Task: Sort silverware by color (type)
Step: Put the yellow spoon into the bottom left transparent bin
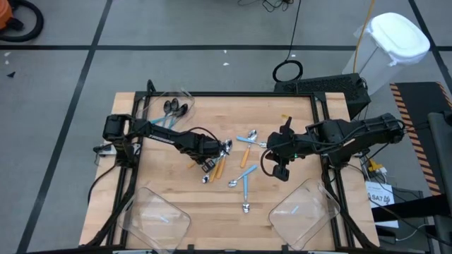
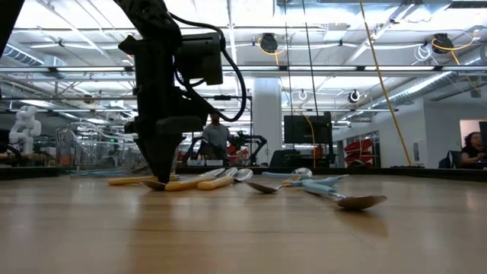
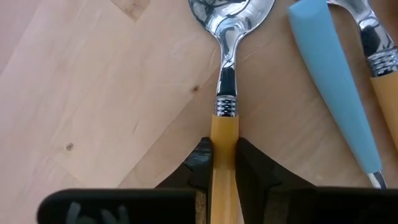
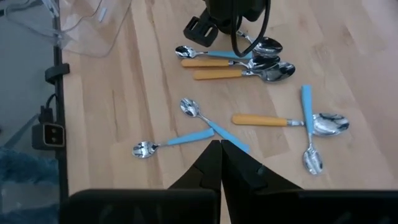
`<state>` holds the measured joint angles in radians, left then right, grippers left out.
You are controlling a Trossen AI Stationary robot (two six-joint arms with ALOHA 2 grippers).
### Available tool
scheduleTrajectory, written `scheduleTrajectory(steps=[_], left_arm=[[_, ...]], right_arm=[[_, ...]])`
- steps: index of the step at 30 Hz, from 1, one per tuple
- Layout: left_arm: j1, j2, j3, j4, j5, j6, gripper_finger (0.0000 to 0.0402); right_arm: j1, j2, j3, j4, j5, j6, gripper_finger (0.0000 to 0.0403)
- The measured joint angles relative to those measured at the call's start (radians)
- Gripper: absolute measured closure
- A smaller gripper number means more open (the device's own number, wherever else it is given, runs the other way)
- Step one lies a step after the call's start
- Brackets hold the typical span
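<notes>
Several small spoons with light-blue or orange handles lie scattered on the wooden table (image 1: 155, 176), in a cluster (image 1: 224, 149) at the middle and others (image 1: 246, 185) nearer the front. My left gripper (image 1: 209, 162) stands over the cluster, part open around an orange-handled spoon (image 3: 225, 93) with a silver bowl. A blue handle (image 3: 336, 81) and another orange handle (image 3: 387, 93) lie beside it. My right gripper (image 4: 221, 163) hangs shut and empty above the table's right half (image 1: 281, 168). Three black-bowled spoons (image 1: 174, 107) lie in a clear bin at the far left. My left gripper has the spoon's orange handle (image 3: 224, 146) between its two fingers, just behind the ribbed silver collar. The fingers come from above, pointing down, one on each long side of the handle. The spoon lies flat on the table, its bowl (image 3: 231, 12) pointing away from the fingers.
Clear plastic bins stand at the near left (image 1: 161, 215), the near right (image 1: 304, 212) and the far left (image 1: 166, 99) of the table. Bare wood lies between the spoons and the near bins. Black frame rails (image 1: 321, 113) edge the table.
</notes>
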<state>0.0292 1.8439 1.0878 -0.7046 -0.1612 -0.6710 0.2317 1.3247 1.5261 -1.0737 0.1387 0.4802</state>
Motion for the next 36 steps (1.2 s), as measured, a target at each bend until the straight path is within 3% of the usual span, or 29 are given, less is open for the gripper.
scheduleTrajectory(steps=[10, 26, 36], left_arm=[[-0.025, -0.004, 0.017, -0.029, -0.005, -0.059, 0.0362], [-0.061, -0.005, 0.299, -0.185, -0.035, -0.200, 0.0363], [-0.098, -0.006, 0.433, -0.192, -0.137, -0.366, 0.0363]], right_arm=[[-0.001, 0.000, 0.000, -0.004, -0.006, -0.146, 0.0403], [-0.001, -0.111, 0.000, -0.178, -0.010, -0.130, 0.0403], [-0.001, -0.218, 0.000, -0.203, 0.070, -0.182, 0.0403]])
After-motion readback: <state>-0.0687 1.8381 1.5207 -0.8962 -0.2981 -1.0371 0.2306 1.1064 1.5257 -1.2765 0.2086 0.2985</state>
